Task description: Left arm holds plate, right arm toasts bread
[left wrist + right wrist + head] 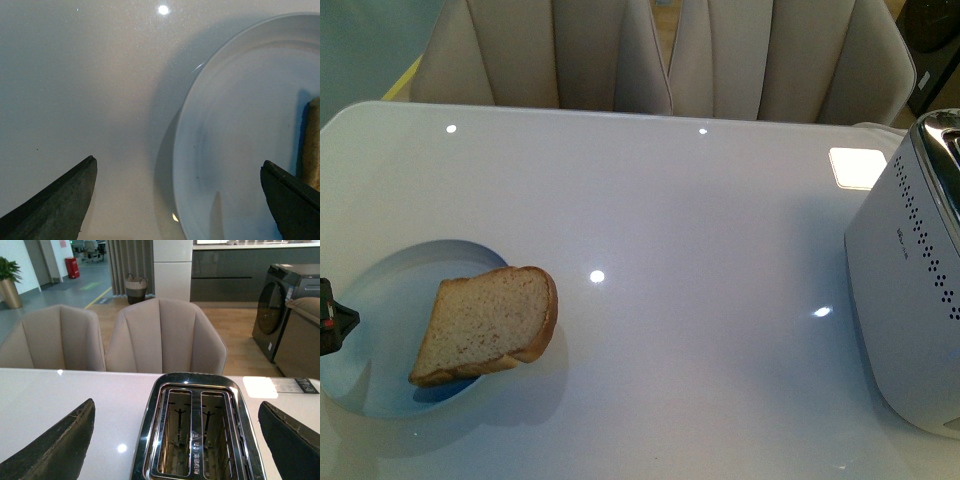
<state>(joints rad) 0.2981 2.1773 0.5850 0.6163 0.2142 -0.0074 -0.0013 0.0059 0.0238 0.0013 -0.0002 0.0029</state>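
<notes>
A round pale blue-white plate (390,290) with a shallow raised rim sits at the left edge of the glossy white worktop (700,250), nearer the front edge than the far one. A single slice of light brown sandwich bread (485,320) with a darker tan crust lies across the plate's right side. Its squared end is over the plate and its rounded top sticks out past the rim above bare worktop. Its long axis runs from the near-left towards the far-right, so the rounded top points to the right, towards the toaster side. The slice looks tilted, with a shadow under its overhanging part.

The black wedge-shaped left gripper (330,320) shows only as a tip at the plate's left rim. In the left wrist view its fingers (60,200) are spread wide, one over bare worktop and the other over the plate. Whether either touches the rim cannot be told.

A white box-shaped toaster (905,300) with a chrome top stands at the right edge of the worktop, well apart from the plate. The right gripper (177,402) hangs above it with its fingers spread wide and nothing between them, looking down on the two open slots (177,432). Beige upholstered chairs (620,55) stand beyond the far edge.
</notes>
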